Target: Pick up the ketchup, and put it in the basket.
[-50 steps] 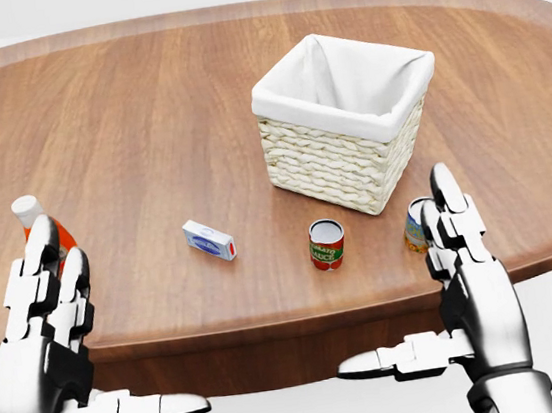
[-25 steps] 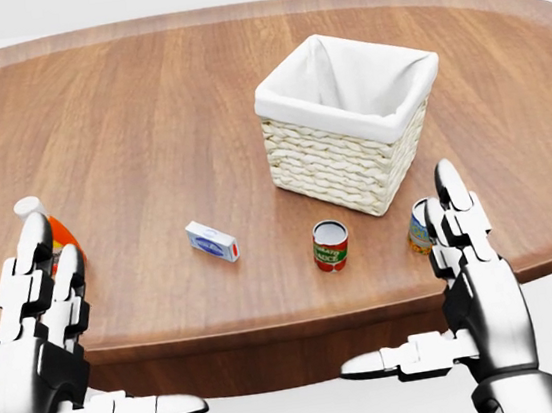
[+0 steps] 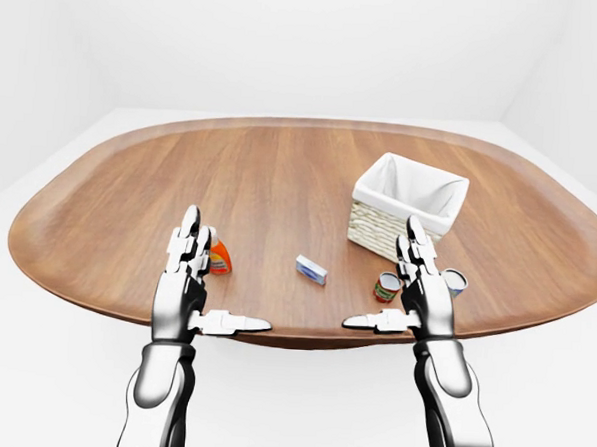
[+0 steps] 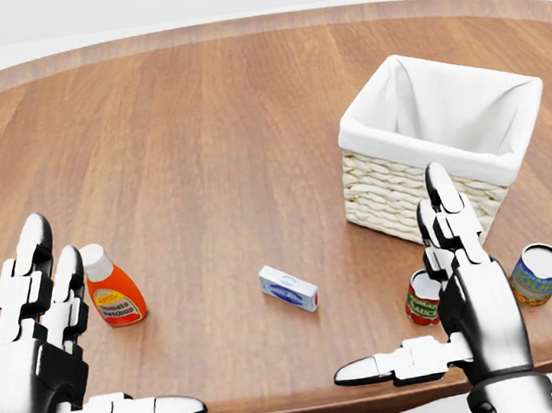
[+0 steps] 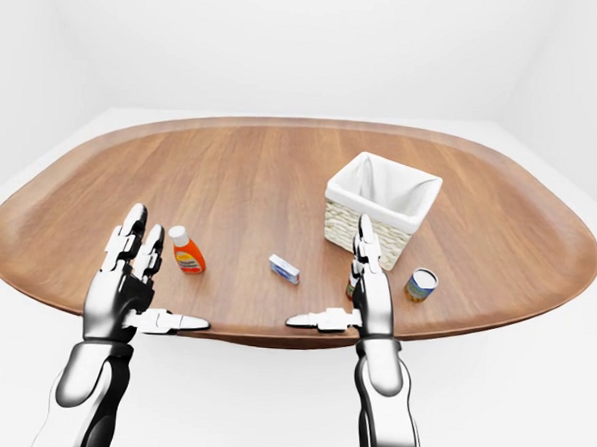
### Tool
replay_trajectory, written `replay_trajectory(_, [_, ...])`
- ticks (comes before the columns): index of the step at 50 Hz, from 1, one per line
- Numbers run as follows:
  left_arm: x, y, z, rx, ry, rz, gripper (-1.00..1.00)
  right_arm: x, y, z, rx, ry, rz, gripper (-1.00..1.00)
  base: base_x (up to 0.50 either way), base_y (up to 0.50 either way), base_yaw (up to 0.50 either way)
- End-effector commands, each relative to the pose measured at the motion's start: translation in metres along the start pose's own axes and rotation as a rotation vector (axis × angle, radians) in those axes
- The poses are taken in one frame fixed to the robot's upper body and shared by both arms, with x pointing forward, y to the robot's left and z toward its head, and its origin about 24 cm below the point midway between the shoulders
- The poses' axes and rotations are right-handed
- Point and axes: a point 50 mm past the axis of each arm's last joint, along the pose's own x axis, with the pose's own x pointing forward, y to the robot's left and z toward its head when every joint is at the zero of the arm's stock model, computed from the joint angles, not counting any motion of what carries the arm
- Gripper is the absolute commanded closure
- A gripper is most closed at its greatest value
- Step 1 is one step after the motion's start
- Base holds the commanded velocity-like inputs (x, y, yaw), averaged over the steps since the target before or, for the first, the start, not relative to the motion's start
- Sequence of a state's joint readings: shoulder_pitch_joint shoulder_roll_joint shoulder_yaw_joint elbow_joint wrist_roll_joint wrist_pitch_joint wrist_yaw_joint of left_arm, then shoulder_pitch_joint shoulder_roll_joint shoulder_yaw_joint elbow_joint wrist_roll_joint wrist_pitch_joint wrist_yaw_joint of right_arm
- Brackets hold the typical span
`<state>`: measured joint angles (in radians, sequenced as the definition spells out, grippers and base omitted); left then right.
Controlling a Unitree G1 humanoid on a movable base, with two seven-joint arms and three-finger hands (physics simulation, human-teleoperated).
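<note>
The ketchup [image 4: 113, 293] is a small orange squeeze bottle with a white cap, standing upright near the close edge of the wooden counter [image 4: 198, 145], toward the left of the head view. It looks light and a bit slick, the sort of plastic that gives under pressure, so I would guess a gentle hold round the labelled body, below the shoulder, would serve better than pinching the narrow cap, which could tip it. The left robot hand [image 4: 46, 345] hangs just beside it on the bottle's left, palm turned inward, fingers spread and pointing up, thumb stuck out sideways along the counter edge; it has hold of nothing, and I cannot tell whether its fingers touch the bottle or only overlap it in the view. The right robot hand [image 4: 458, 295] is posed the same way, wide and empty, well apart from the bottle and low on the right. Past its fingers stand a red-labelled can [image 4: 421, 299] and a blue-labelled can [image 4: 538, 275], with a small white and blue box [image 4: 289, 288] lying flat between the bottle and the cans. The basket [image 4: 444, 151], wicker with a white cloth lining, sits up and to the right, well away from the ketchup, so the bottle would need carrying across the counter.
</note>
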<state>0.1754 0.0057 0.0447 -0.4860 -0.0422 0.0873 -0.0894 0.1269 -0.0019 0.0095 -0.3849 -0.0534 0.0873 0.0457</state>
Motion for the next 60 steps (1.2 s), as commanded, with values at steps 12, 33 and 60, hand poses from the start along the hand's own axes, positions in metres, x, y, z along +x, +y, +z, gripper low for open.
replay_trajectory(12, [-0.002,-0.002,0.001,0.006,-0.003,-0.008,-1.0,0.002,0.0,-0.002,-0.009,0.008,-0.03,-1.0,0.0,0.0,0.0])
replay_trajectory(33, [-0.002,0.0,0.006,-0.002,-0.022,0.0,-1.0,-0.001,0.0,0.014,0.024,-0.062,-0.002,-1.0,0.29,0.0,0.0])
replay_trajectory(60, [-0.003,0.0,0.011,0.006,-0.043,0.0,-1.0,-0.001,0.0,0.014,0.017,-0.06,-0.005,-1.0,0.35,0.0,0.0])
